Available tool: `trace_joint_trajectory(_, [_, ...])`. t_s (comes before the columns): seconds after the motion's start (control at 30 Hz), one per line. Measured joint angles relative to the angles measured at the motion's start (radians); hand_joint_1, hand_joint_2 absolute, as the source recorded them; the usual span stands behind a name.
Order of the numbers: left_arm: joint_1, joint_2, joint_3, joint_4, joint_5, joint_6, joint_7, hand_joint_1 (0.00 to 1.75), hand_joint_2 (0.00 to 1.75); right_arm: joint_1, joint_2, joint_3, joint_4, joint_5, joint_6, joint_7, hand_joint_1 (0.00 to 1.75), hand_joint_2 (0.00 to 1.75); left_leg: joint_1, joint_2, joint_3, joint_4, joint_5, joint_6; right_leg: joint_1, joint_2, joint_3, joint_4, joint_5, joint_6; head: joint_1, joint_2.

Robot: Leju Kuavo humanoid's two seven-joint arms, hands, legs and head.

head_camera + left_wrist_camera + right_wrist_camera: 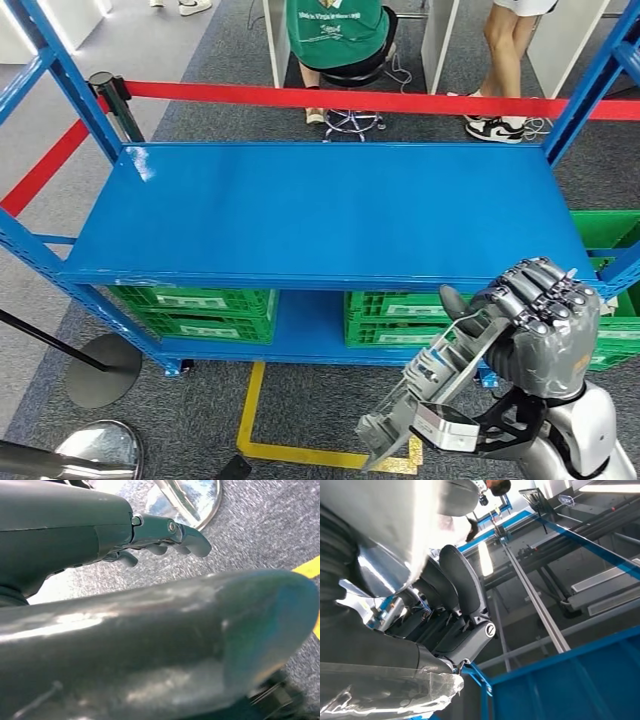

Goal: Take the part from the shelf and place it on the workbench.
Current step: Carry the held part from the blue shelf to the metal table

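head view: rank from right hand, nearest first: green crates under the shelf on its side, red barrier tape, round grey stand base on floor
1. Green plastic crates, lower shelf, just left of the right hand.
2. Red barrier tape, behind the shelf.
3. Round grey stand base, floor, far left.

Right robot hand (pixel 542 318) clenched (holding something); left robot hand (pixel 166 535) loosely curled.

Glossy blue painted-metal shelf (pixel 324 215) — ribbed green plastic crates (pixel 200 310), shiny silvery metal part (pixel 430 385).
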Motion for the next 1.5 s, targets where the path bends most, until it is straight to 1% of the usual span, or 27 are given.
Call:
trace_joint_trajectory(0.07, [0.000,0.000,-0.001,0.000,0.000,0.001,0.000,0.00,0.00,0.001,0.000,-0.001,0.000,0.003,0.000,0.000,1.75,1.75,-0.010,0.001,0.057,-0.105,0.034,0.011,0.003,0.001,-0.005,-0.001,0.010,0.006,0.001,0.000])
trace_joint_trajectory(0.1, [-0.001,0.000,-0.002,0.000,0.001,0.001,0.000,0.00,0.00,0.002,0.000,-0.002,0.000,0.004,0.000,0.000,1.75,1.75,-0.013,0.001,0.067,-0.129,0.038,0.011,0.003,0.000,-0.007,-0.002,0.016,0.012,0.001,0.000])
trace_joint_trajectory(0.2, [0.000,-0.002,-0.002,0.000,0.002,0.001,0.003,0.00,0.00,0.008,0.000,-0.005,0.000,0.012,0.000,0.000,1.75,1.75,-0.015,0.000,0.056,-0.145,0.060,0.012,-0.003,-0.001,-0.016,-0.006,0.025,0.030,0.000,0.000])
trace_joint_trajectory(0.27, [-0.001,-0.003,-0.002,0.000,0.002,0.001,0.008,0.00,0.00,0.014,0.000,-0.008,0.000,0.018,0.000,0.000,1.75,1.75,-0.011,0.002,0.041,-0.152,0.080,0.021,-0.004,-0.002,-0.037,0.042,-0.033,0.039,0.002,0.000])
trace_joint_trajectory(0.33, [-0.001,-0.003,-0.002,0.000,0.001,0.001,0.011,0.00,0.00,0.017,0.000,-0.010,0.000,0.022,0.000,0.002,1.75,1.75,-0.011,0.005,0.021,-0.152,0.097,0.028,-0.003,-0.003,-0.067,0.158,-0.125,0.046,0.004,0.000])
trace_joint_trajectory(0.37, [-0.001,-0.003,-0.002,0.000,0.001,0.000,0.012,0.00,0.00,0.019,0.000,-0.011,0.001,0.022,0.000,0.003,1.75,1.75,-0.012,0.006,0.010,-0.151,0.106,0.029,-0.003,-0.003,-0.075,0.215,-0.151,0.048,0.004,0.000])
trace_joint_trajectory(0.4, [0.000,-0.003,-0.003,0.000,0.001,0.000,0.013,0.00,0.00,0.020,0.000,-0.012,0.002,0.022,0.000,0.004,1.75,1.75,-0.012,0.007,-0.002,-0.151,0.115,0.029,-0.003,-0.003,-0.074,0.249,-0.155,0.049,0.005,0.000])
trace_joint_trajectory(0.47, [0.000,-0.003,-0.003,0.000,0.001,0.000,0.014,0.00,0.00,0.023,0.000,-0.013,0.003,0.023,0.000,0.007,1.75,1.75,-0.012,0.007,-0.023,-0.151,0.132,0.026,-0.003,-0.003,-0.025,0.219,-0.113,0.051,0.005,0.000])
trace_joint_trajectory(0.5, [-0.001,-0.003,-0.003,0.000,0.001,-0.001,0.014,0.00,0.00,0.024,0.000,-0.014,0.004,0.022,0.000,0.008,1.75,1.75,-0.012,0.007,-0.032,-0.150,0.141,0.023,-0.004,-0.003,0.023,0.154,-0.092,0.050,0.005,0.000])
trace_joint_trajectory(0.57, [-0.001,-0.003,-0.004,0.000,-0.001,-0.002,0.015,0.00,0.00,0.024,0.000,-0.018,0.006,0.018,0.000,0.013,1.75,1.75,-0.013,0.006,-0.045,-0.149,0.156,0.015,-0.001,-0.001,0.119,0.016,-0.087,0.046,0.004,0.000])
trace_joint_trajectory(0.63, [0.000,-0.003,-0.004,0.000,-0.003,-0.003,0.015,0.00,0.00,0.026,0.000,-0.023,0.008,0.010,0.001,0.017,1.75,1.75,-0.014,0.006,-0.052,-0.149,0.173,0.006,0.004,0.001,0.153,-0.046,-0.098,0.036,0.004,0.000])
trace_joint_trajectory(0.7, [0.000,-0.002,-0.004,0.000,-0.004,-0.005,0.016,0.00,0.00,0.030,0.000,-0.027,0.010,0.003,0.001,0.017,1.75,1.75,-0.014,0.004,-0.058,-0.147,0.180,-0.004,0.003,0.000,0.137,-0.049,-0.087,0.019,0.004,0.000])
trace_joint_trajectory(0.73, [0.000,-0.001,-0.004,0.000,-0.005,-0.006,0.017,0.00,0.00,0.032,0.000,-0.027,0.012,0.000,0.001,0.017,1.75,1.75,-0.013,0.003,-0.066,-0.135,0.161,-0.010,0.001,-0.002,0.129,-0.049,-0.077,0.008,0.001,0.000])
trace_joint_trajectory(0.83, [0.000,0.000,-0.005,0.000,-0.006,-0.008,0.019,0.00,0.00,0.033,0.000,-0.028,0.015,-0.011,0.002,0.012,1.75,1.75,-0.006,0.003,-0.110,0.003,0.024,-0.029,-0.002,-0.006,0.094,-0.050,-0.042,-0.011,-0.006,0.000])
trace_joint_trajectory(0.87, [0.000,0.000,-0.005,0.000,-0.006,-0.008,0.019,0.00,0.00,0.034,0.000,-0.028,0.017,-0.015,0.003,0.010,1.75,1.75,-0.002,0.003,-0.123,0.067,-0.010,-0.033,-0.002,-0.007,0.079,-0.049,-0.031,-0.012,-0.007,0.000])
trace_joint_trajectory(0.9, [0.000,0.000,-0.005,0.000,-0.006,-0.009,0.020,0.00,0.00,0.034,0.000,-0.028,0.018,-0.019,0.004,0.009,1.75,1.75,0.001,0.003,-0.128,0.116,-0.022,-0.036,-0.002,-0.008,0.064,-0.048,-0.020,-0.011,-0.006,0.000])
trace_joint_trajectory(0.97, [-0.001,0.000,-0.005,0.000,-0.006,-0.009,0.022,0.00,0.00,0.034,0.000,-0.028,0.020,-0.025,0.006,0.007,1.75,1.75,0.006,0.003,-0.096,0.124,0.016,-0.039,-0.002,-0.009,0.035,-0.046,0.002,-0.005,-0.006,0.000])
trace_joint_trajectory(1.03, [-0.001,0.000,-0.005,0.000,-0.006,-0.009,0.023,0.00,0.00,0.034,0.000,-0.028,0.022,-0.027,0.007,0.006,1.75,1.75,0.012,0.003,-0.005,0.016,0.058,-0.040,-0.002,-0.009,0.012,-0.043,0.020,0.005,-0.007,0.000])
trace_joint_trajectory(1.1, [-0.001,-0.001,-0.005,0.000,-0.006,-0.009,0.022,0.00,0.00,0.033,0.000,-0.028,0.022,-0.029,0.007,0.004,1.75,1.75,0.012,0.000,0.083,-0.116,0.046,-0.033,-0.001,-0.008,-0.003,-0.040,0.038,0.017,-0.006,0.000])
trace_joint_trajectory(1.13, [-0.001,0.000,-0.005,0.000,-0.005,-0.009,0.019,0.00,0.00,0.033,0.000,-0.028,0.022,-0.029,0.007,0.002,1.75,1.75,0.008,-0.001,0.103,-0.155,0.036,-0.027,-0.003,-0.009,-0.008,-0.042,0.050,0.023,-0.006,0.000])
trace_joint_trajectory(1.2, [0.001,0.000,-0.004,0.000,-0.003,-0.010,0.013,0.00,0.00,0.037,0.000,-0.028,0.022,-0.029,0.005,-0.002,1.75,1.75,0.002,-0.001,0.094,-0.174,0.046,-0.011,-0.010,-0.010,-0.016,-0.048,0.067,0.035,-0.006,0.000])
trace_joint_trajectory(1.23, [0.002,0.000,-0.003,0.000,-0.002,-0.010,0.011,0.00,0.00,0.041,0.000,-0.028,0.023,-0.029,0.005,-0.004,1.75,1.75,0.000,0.000,0.086,-0.175,0.057,-0.001,-0.014,-0.010,-0.023,-0.043,0.055,0.040,-0.006,0.000])
trace_joint_trajectory(1.3, [0.004,0.000,-0.002,0.000,-0.001,-0.012,0.010,0.00,0.00,0.048,0.000,-0.027,0.024,-0.029,0.004,-0.006,1.75,1.75,0.000,0.003,0.064,-0.177,0.080,0.013,-0.015,-0.010,-0.050,0.026,-0.027,0.046,-0.005,0.000])
trace_joint_trajectory(1.37, [0.004,0.000,-0.001,0.000,0.000,-0.012,0.009,0.00,0.00,0.051,0.000,-0.026,0.025,-0.029,0.004,-0.006,1.75,1.75,-0.003,0.004,0.037,-0.176,0.103,0.020,-0.013,-0.009,-0.080,0.160,-0.122,0.048,-0.002,0.000])
trace_joint_trajectory(1.4, [0.004,0.000,-0.001,0.000,0.000,-0.012,0.009,0.00,0.00,0.052,0.000,-0.026,0.025,-0.030,0.004,-0.006,1.75,1.75,-0.005,0.004,0.022,-0.176,0.115,0.021,-0.012,-0.009,-0.086,0.216,-0.140,0.048,-0.001,0.000])
trace_joint_trajectory(1.43, [0.004,0.000,-0.001,0.000,0.000,-0.012,0.009,0.00,0.00,0.053,0.000,-0.025,0.025,-0.031,0.004,-0.006,1.75,1.75,-0.007,0.005,0.006,-0.175,0.127,0.021,-0.012,-0.009,-0.079,0.246,-0.135,0.047,-0.001,0.000])
trace_joint_trajectory(1.5, [0.004,0.000,-0.001,0.000,0.000,-0.013,0.009,0.00,0.00,0.054,0.000,-0.025,0.026,-0.032,0.004,-0.006,1.75,1.75,-0.009,0.004,-0.024,-0.174,0.150,0.018,-0.011,-0.009,-0.011,0.197,-0.083,0.044,-0.001,0.000])
